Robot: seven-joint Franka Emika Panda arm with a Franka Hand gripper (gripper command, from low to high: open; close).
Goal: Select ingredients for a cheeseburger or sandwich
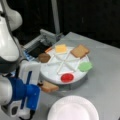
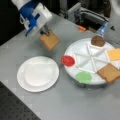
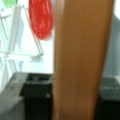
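Observation:
My gripper (image 2: 46,32) is shut on a brown toast square (image 2: 50,41), holding it in the air between the divided white tray (image 2: 82,72) and the white paper plate (image 2: 37,73). The same held toast (image 1: 49,86) shows by the gripper (image 1: 39,84) in both front views, and it fills the wrist view as a brown slab (image 3: 81,60) between the black fingers (image 3: 37,97). On the tray lie another toast square (image 1: 80,51), a yellow cheese square (image 1: 61,48) and a dark brown patty (image 1: 44,57). No stack shows.
A green lettuce-like piece (image 1: 85,66) and a red disc (image 1: 67,77) also lie on the tray's rim. The paper plate (image 1: 73,108) has nothing on it. A metal frame (image 1: 41,40) stands behind the tray. The table's near edge meets a dark perforated surface (image 2: 15,107).

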